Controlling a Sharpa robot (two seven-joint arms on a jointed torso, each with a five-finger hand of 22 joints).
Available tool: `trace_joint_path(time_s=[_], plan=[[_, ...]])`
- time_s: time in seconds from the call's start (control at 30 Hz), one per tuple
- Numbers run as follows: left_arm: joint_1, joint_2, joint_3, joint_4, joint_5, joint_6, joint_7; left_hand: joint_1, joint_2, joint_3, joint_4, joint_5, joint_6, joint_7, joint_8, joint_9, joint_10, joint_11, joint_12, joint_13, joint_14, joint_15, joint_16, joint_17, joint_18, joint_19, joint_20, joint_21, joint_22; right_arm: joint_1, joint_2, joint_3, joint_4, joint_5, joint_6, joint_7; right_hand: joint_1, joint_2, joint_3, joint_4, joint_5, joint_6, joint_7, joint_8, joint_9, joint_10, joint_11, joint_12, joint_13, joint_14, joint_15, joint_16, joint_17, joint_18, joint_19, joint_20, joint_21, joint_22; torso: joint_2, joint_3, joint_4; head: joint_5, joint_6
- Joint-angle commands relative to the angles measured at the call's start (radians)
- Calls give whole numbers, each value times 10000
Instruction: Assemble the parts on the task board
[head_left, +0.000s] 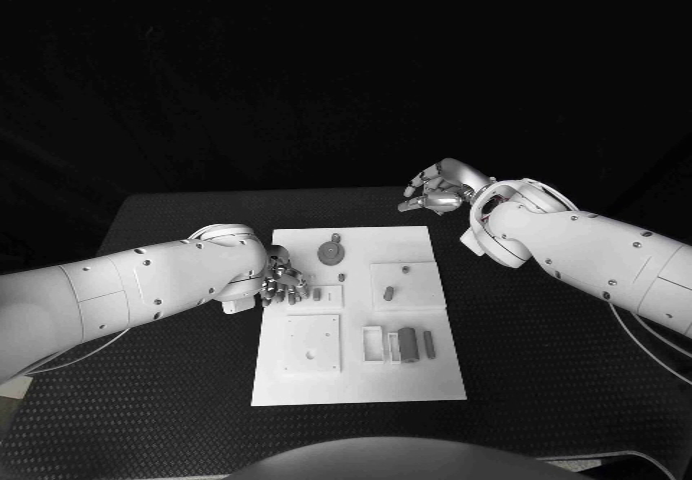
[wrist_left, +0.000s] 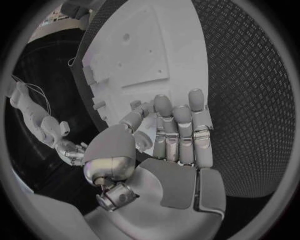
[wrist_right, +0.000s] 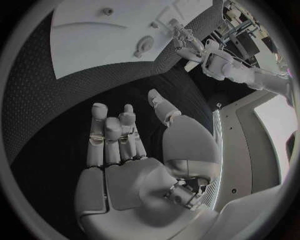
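Note:
The white task board (head_left: 361, 385) lies in the middle of the black table. On it are a round part with a stem (head_left: 333, 252), a small part (head_left: 388, 293) on a raised square, and two dark parts (head_left: 408, 343) beside a white holder. My left hand (head_left: 284, 280) hangs over the board's left edge, its fingertips down by a small fixture (head_left: 323, 296). In the left wrist view its fingers (wrist_left: 181, 125) lie curled, side by side, and I see nothing between them. My right hand (head_left: 440, 188) hovers off the board past its far right corner, fingers (wrist_right: 112, 135) partly curled, palm empty.
A flat square plate (head_left: 312, 343) with small holes sits on the board's near left. Black ribbed table (head_left: 159, 400) surrounds the board on all sides. My right forearm (head_left: 577, 250) stretches along the board's right side.

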Motion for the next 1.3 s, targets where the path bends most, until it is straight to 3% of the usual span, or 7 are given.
trace_joint_path(time_s=[0.03, 0.2, 0.4, 0.73, 1.0, 1.17, 1.3], plan=[[-1, -5, 4, 5, 9, -9, 24, -103, -42, -1, 51, -69, -71, -2, -35, -9, -22, 62, 27, 12, -12, -17, 64, -17, 189, -35, 8, -2, 214, -9, -7, 5, 12, -5, 113, 71, -53, 21, -33, -15, 19, -7, 59, 32, 12, -33, -15, 44, -10, 19, -65, 30, -10, 159, -43, -3, -29, 99, 1, -5, 3, -3, -2], [-2, -44, 10, 11, 9, -88, 49, -160, -121, 7, 103, -207, -64, -9, -23, -5, -12, 56, 36, 14, -9, -23, 82, -27, 195, -23, 0, 0, 216, -13, -8, 5, 1, -5, 124, 71, -56, 21, -33, -15, 19, -9, 60, 31, 12, -33, -15, 45, -12, 19, -65, 30, -11, 159, -43, -2, -29, 100, -1, -7, -5, -12, -4], [-5, -24, 197, -102, 219, -309, 107, -310, -467, 72, 395, -1947, -76, -23, 12, 2, -15, 43, 57, 18, -31, -40, 149, -87, 208, -23, -17, -23, 213, -19, 0, 5, -4, -4, 123, 74, -58, 22, -34, -14, 19, -9, 60, 30, 12, -34, -15, 46, -13, 19, -65, 31, -11, 159, -43, -2, -29, 100, -2, -6, 3, -17, 0], [-6, -102, 443, -152, 588, -510, 214, -794, -417, -824, -9, -2013, -158, -29, 79, 99, -55, 36, 71, 60, -106, -51, 221, -77, 249, -79, -17, -31, 212, -30, 1, 5, -19, -3, 130, 76, -61, 23, -34, -12, 19, -10, 60, 30, 13, -34, -14, 48, -15, 19, -64, 31, -12, 159, -42, -2, -30, 100, 1, 0, -8, -31, 5], [-6, -289, 952, -182, 1437, -1015, 577, -736, -315, -882, -197, -2011, -278, 10, 25, 88, -149, 64, -7, 25, -180, -55, 155, -132, 243, -139, -4, -85, 189, -35, -7, 5, -27, 2, 143, 77, -65, 25, -35, -10, 19, -10, 60, 29, 14, -35, -14, 49, -17, 19, -64, 32, -13, 159, -42, -2, -30, 100, -11, -1, 4, -49, 8], [7, -445, 1069, -66, 2271, -2150, 1597, 54, -54, -629, -795, -1956, -1495, 611, -697, -211, -1295, 629, -908, -491, -1162, 268, -745, -679, -34, -1144, 298, -850, -114, -35, -18, 5, -49, 22, 136, 77, -66, 26, -35, -10, 19, -11, 61, 29, 14, -35, -14, 50, -18, 19, -64, 32, -14, 159, -42, -2, -31, 100, -14, 16, 4, -62, 42], [6, -425, 1068, 50, 2299, -2780, 2756, 1508, -281, -311, -811, -1523, -2329, 1102, -1061, -348, -2482, 1213, -1866, -1149, -2249, 844, -1674, -1300, -149, -2205, 827, -1737, -568, -36, 11, 5, -100, 59, 121, 90, -62, 22, -34, -15, 19, -38, 66, 13, 10, -35, -10, 52, -21, 18, -62, 33, -15, 159, -42, -2, -32, 101, -4, 9, -1, -60, 82]])
